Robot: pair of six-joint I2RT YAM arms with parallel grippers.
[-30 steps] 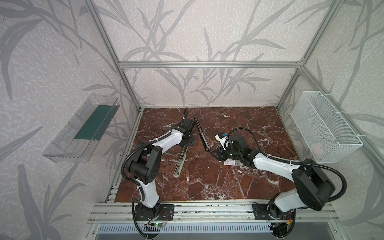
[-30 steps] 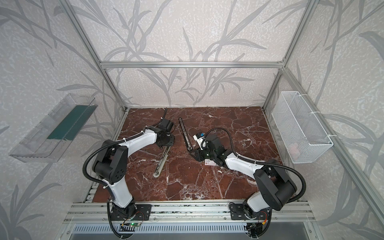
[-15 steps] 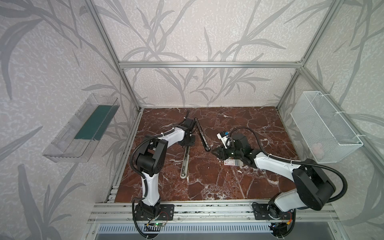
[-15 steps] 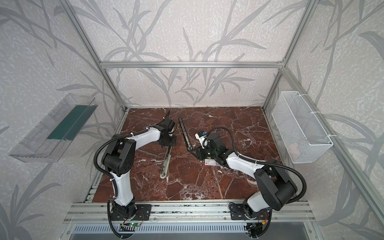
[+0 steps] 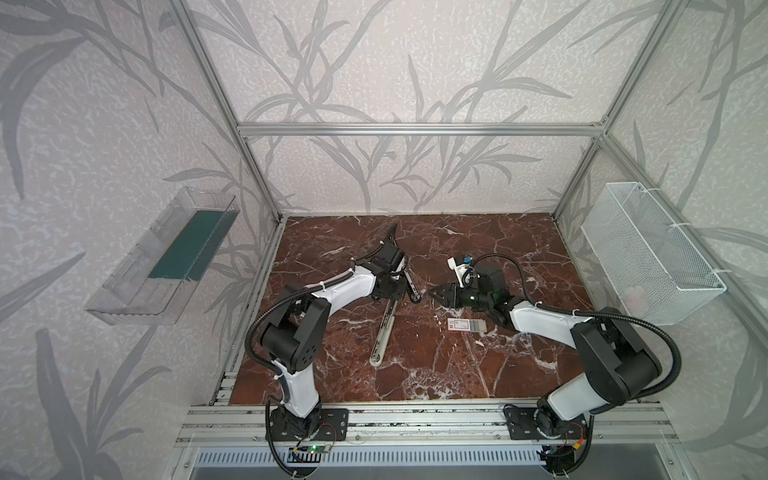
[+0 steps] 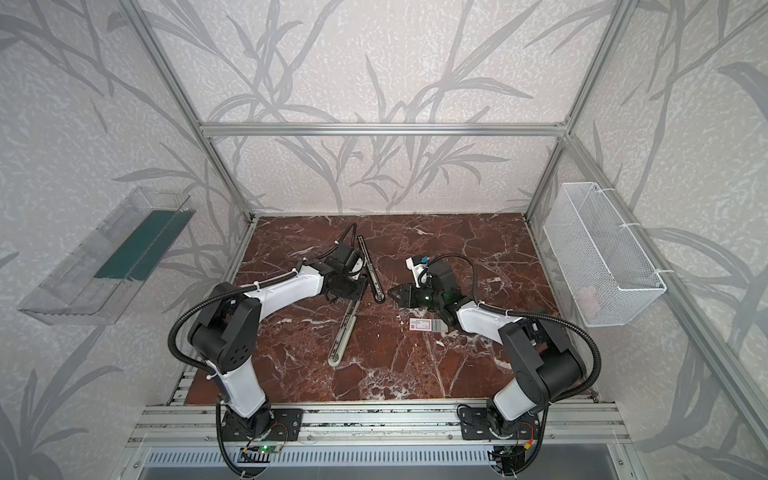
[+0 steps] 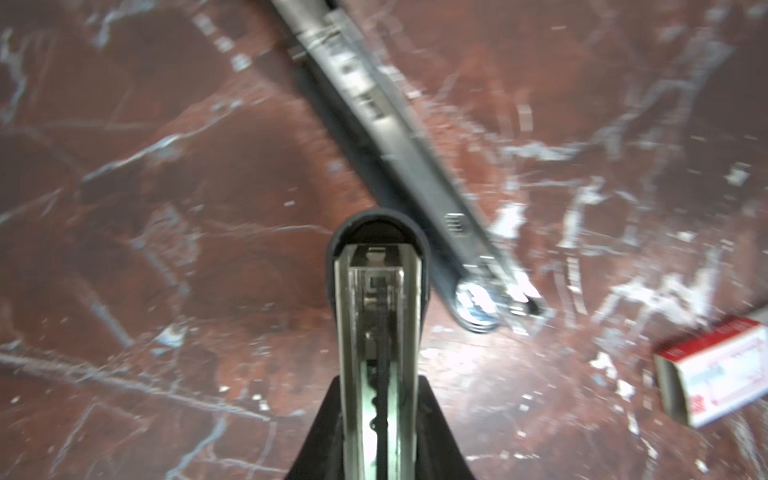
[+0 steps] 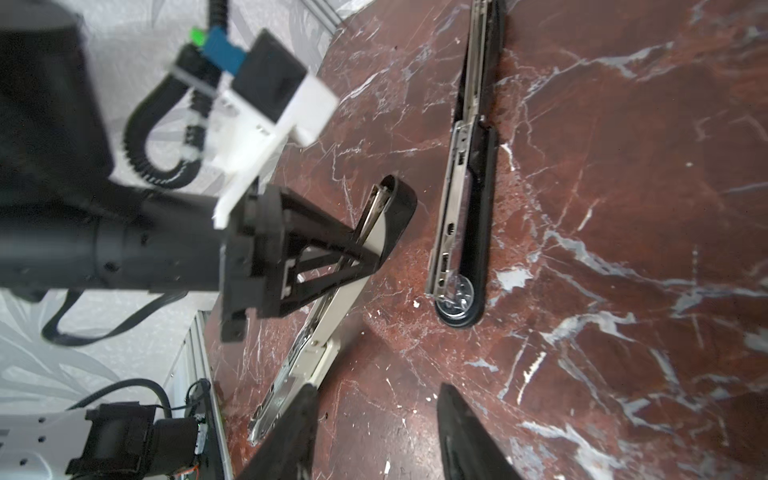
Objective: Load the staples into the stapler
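My left gripper (image 5: 388,287) is shut on the open metal channel of a light grey stapler (image 5: 383,332), which is held stretched out just above the marble toward the front. In the left wrist view the jaws flank that channel (image 7: 347,316), with its spring showing. A black stapler (image 6: 371,272) lies opened out just behind it. The staples' white box with red print (image 5: 466,325) lies flat on the marble, a grey part showing at its right end. My right gripper (image 5: 432,293) hovers open and empty between the box and the black stapler (image 8: 469,208).
Small pale and grey bits (image 7: 524,117) are scattered on the marble around the staplers. A white wire basket (image 5: 648,257) hangs on the right wall and a clear tray (image 5: 166,257) on the left wall. An aluminium rail (image 5: 415,415) runs along the front.
My left gripper closed on the light grey stapler, and the stapler's near end swung a little to the right. My right gripper's jaws widened.
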